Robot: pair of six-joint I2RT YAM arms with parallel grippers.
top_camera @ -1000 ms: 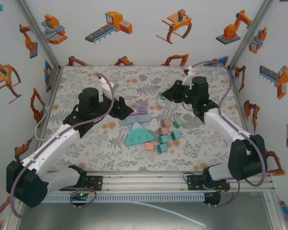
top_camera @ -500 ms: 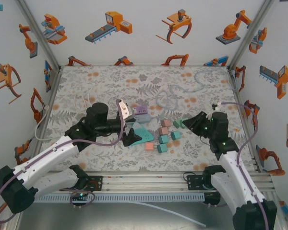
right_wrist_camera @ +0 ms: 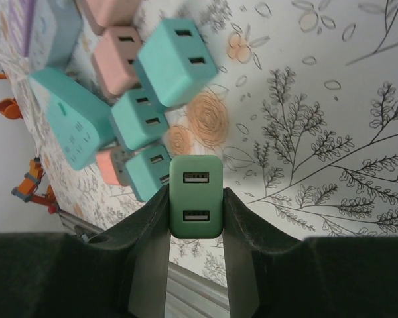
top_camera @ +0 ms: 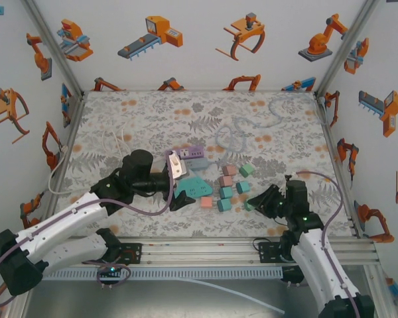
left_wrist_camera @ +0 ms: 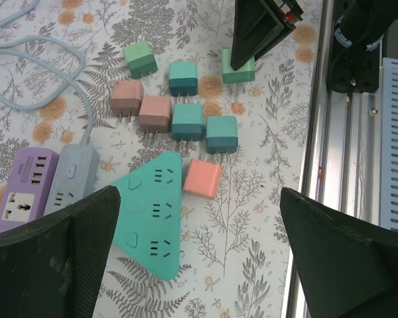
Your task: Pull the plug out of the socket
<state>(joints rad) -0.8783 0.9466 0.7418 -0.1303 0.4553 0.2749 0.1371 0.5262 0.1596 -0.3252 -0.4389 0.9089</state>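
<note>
Top external: left hand (top_camera: 179,183) spread over triangular socket (top_camera: 195,185); right hand (top_camera: 252,203) right of socket.
Left wrist: green plug (left_wrist_camera: 239,67) right of socket, prongs seemingly toward desk (left_wrist_camera: 265,218).
Right wrist: right hand pinches green plug, long axis along fingers (right_wrist_camera: 149,252), USB ports visible.

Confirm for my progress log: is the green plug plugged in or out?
Out. The right gripper clamps the green plug above bare tablecloth, its prongs free, no socket attached.

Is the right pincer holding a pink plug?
No, the right pincer is shut on a green plug with two slots on its face.
</note>
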